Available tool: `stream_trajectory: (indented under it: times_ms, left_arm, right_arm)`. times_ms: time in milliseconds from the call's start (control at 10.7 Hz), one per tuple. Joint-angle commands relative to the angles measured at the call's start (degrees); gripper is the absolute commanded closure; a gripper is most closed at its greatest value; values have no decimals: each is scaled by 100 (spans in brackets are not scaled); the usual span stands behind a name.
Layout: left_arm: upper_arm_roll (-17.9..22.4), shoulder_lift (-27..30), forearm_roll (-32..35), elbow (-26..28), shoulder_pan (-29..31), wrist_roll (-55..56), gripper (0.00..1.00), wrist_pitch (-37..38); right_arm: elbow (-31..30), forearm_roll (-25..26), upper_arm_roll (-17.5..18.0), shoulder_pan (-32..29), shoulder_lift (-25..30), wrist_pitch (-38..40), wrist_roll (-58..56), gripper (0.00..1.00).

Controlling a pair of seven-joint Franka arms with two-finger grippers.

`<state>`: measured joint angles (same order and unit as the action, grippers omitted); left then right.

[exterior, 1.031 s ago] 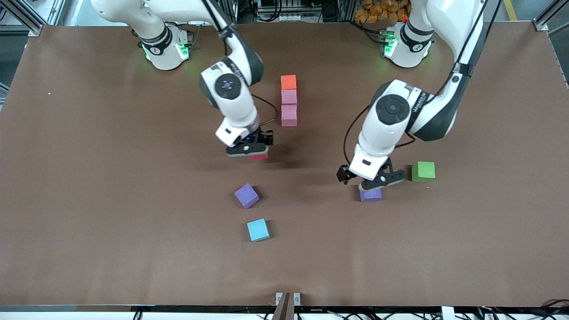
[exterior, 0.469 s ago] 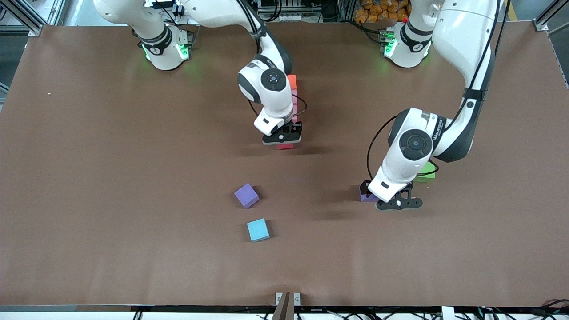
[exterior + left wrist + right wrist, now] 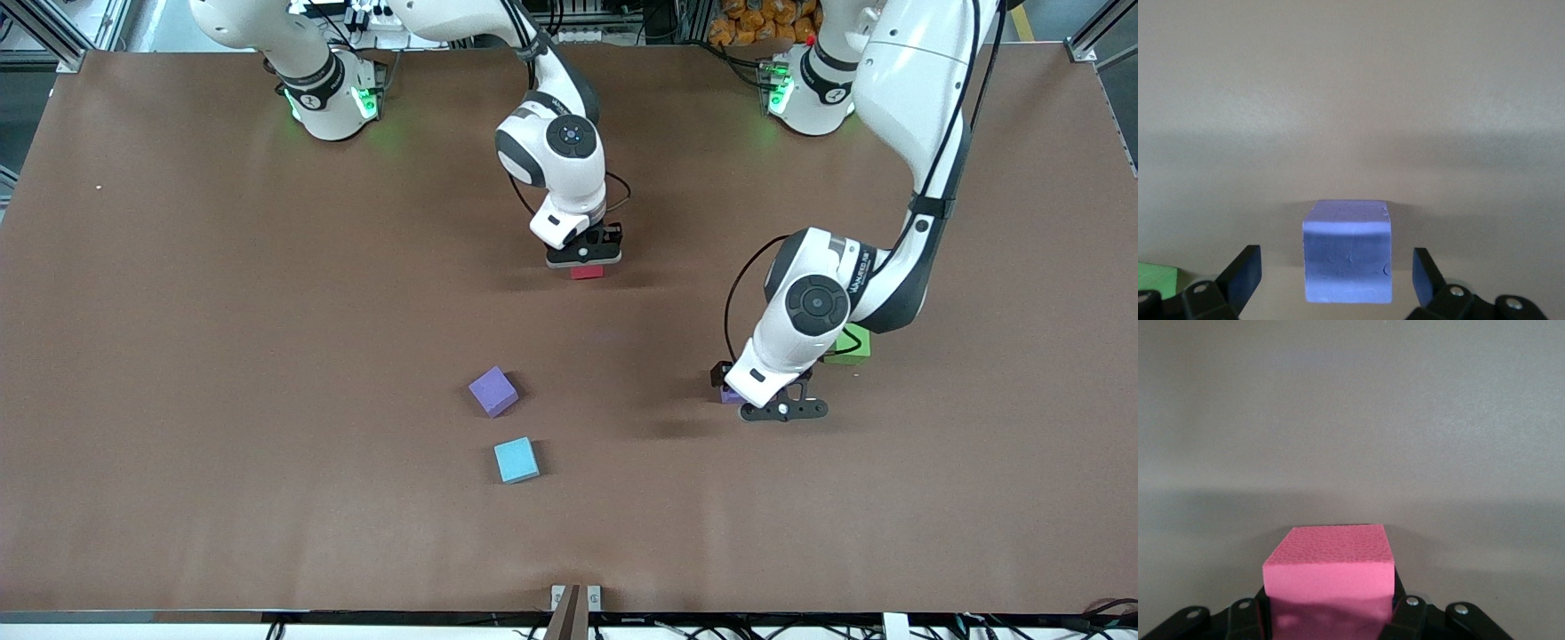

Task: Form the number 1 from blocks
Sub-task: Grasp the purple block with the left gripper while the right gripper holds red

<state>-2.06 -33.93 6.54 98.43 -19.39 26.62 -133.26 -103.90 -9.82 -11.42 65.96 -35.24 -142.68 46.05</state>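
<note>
While the light blue block (image 3: 516, 460) sits alone nearest the front camera, a purple block (image 3: 492, 391) lies just at its 11 o'clock, turned a little askew on the brown table (image 3: 178, 356). Farther toward the left arm's end, the left gripper (image 3: 772, 402) is still above a second purple block (image 3: 1348, 251), its jaws spread apart with the cube below the fingertips (image 3: 1245, 272), gaps showing on both sides, nothing touching. At that cube's 2 o'clock a green block (image 3: 853, 345) peeks out from under the left arm's wrist, and its corner also shows at the edge of the left wrist view. Farther up the table, the right gripper (image 3: 584, 263) is clamped on the red block (image 3: 587, 272), which looks pinkish in the right wrist view, held tight between the fingers. The right arm's wrist covers whatever lies just past it.
</note>
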Motion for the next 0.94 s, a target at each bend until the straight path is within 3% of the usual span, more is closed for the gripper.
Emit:
stream_trajectory:
  times_ms: [0, 375, 562, 750, 844]
  left_arm:
    - [30, -166, -180, -149, -39, -192, 0, 98]
    - [21, -289, -189, -158, -65, -174, 0, 72]
    - [12, -342, -189, -158, -65, -174, 0, 63]
    - [12, -386, -189, -149, -109, -104, 0, 63]
    - [4, -395, -189, -149, -118, -95, 0, 63]
  right_arm:
    - [10, 59, 8, 4, -53, 21, 123, 43]
    - [-122, 94, 8, -31, -27, 21, 123, 42]
    - [-122, 94, 8, -22, 0, 21, 271, 0]
    - [-157, 85, 8, -101, 279, 99, 439, 0]
    - [-462, 85, 17, -267, 673, 91, 466, 0]
